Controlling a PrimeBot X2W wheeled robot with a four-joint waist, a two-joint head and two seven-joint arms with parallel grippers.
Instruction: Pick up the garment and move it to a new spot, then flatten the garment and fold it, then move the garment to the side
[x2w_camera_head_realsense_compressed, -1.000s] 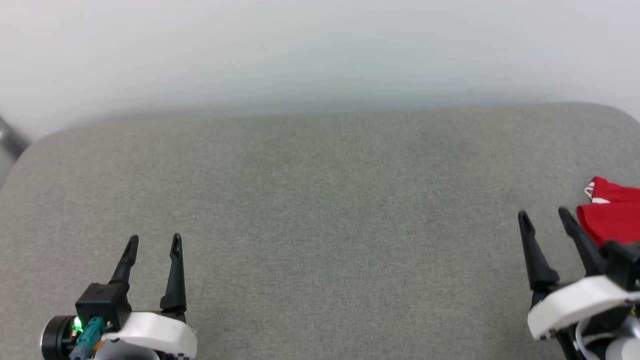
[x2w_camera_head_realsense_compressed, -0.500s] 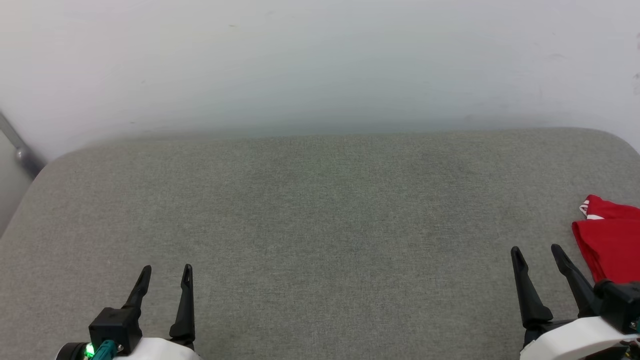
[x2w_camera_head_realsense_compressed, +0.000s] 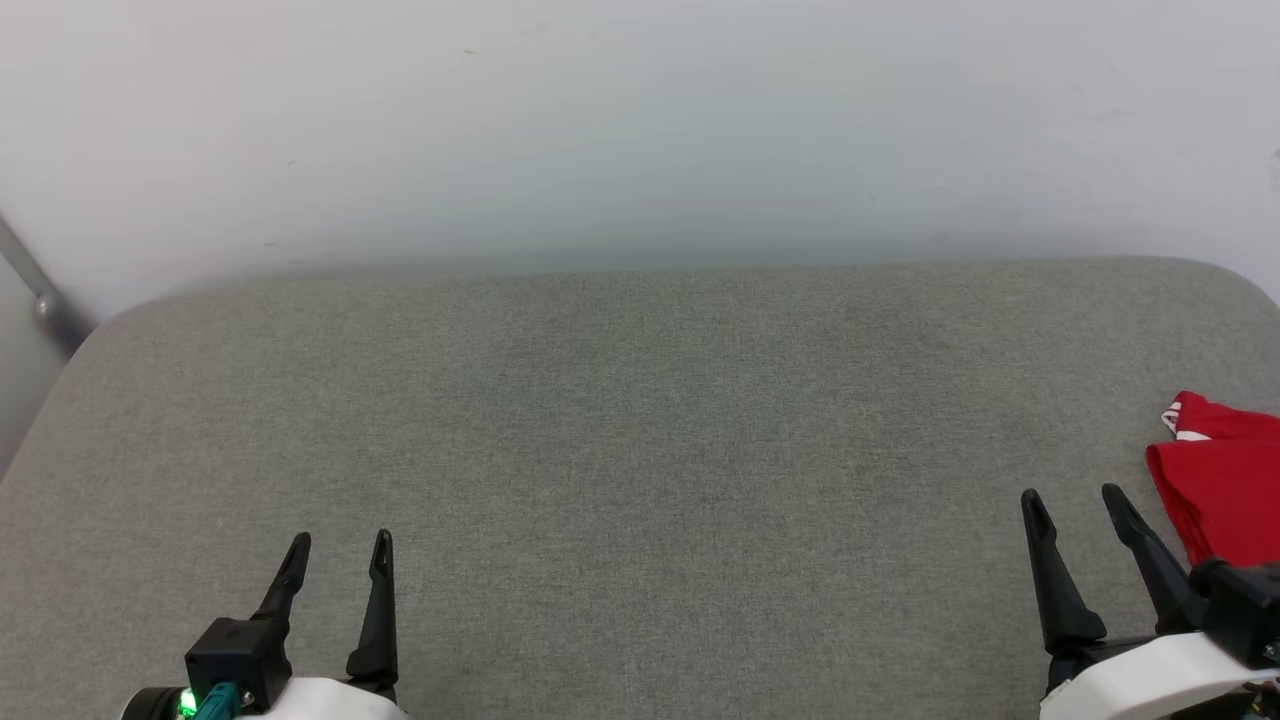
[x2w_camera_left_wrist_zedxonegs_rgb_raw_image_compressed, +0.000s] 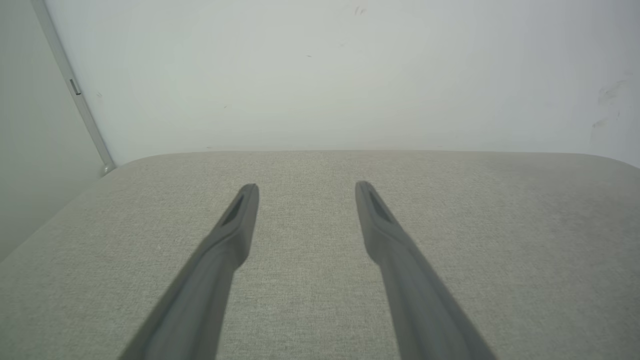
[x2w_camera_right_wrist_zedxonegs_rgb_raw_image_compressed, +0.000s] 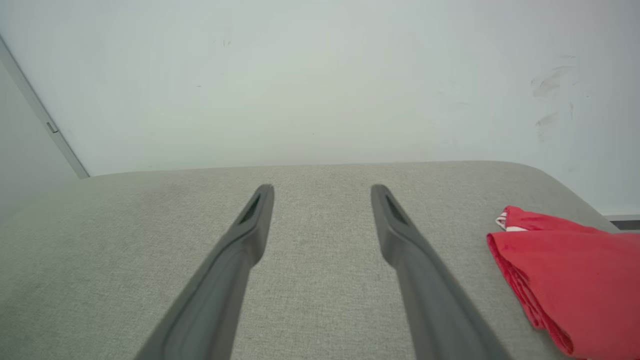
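The red garment (x2w_camera_head_realsense_compressed: 1225, 480) lies folded in a neat bundle at the far right edge of the grey cushioned surface, with a bit of red-white striped trim at its far corner. In the right wrist view the garment (x2w_camera_right_wrist_zedxonegs_rgb_raw_image_compressed: 565, 270) sits to the right of the fingers, apart from them. My right gripper (x2w_camera_head_realsense_compressed: 1075, 497) hovers open just left of the garment, holding nothing. My left gripper (x2w_camera_head_realsense_compressed: 338, 544) stands open at the lower left, far from the garment, over bare fabric. Lettering and number are hidden.
The grey upholstered surface (x2w_camera_head_realsense_compressed: 640, 430) spreads wide between the two grippers. A pale wall (x2w_camera_head_realsense_compressed: 640, 120) rises behind it. A metal bar (x2w_camera_head_realsense_compressed: 40, 295) slants down at the far left, by the surface's rounded corner.
The camera tilted up a second ago, shifting the whole picture down. In the last half second the left gripper crept slightly right and the right gripper rose slightly; the garment lies still.
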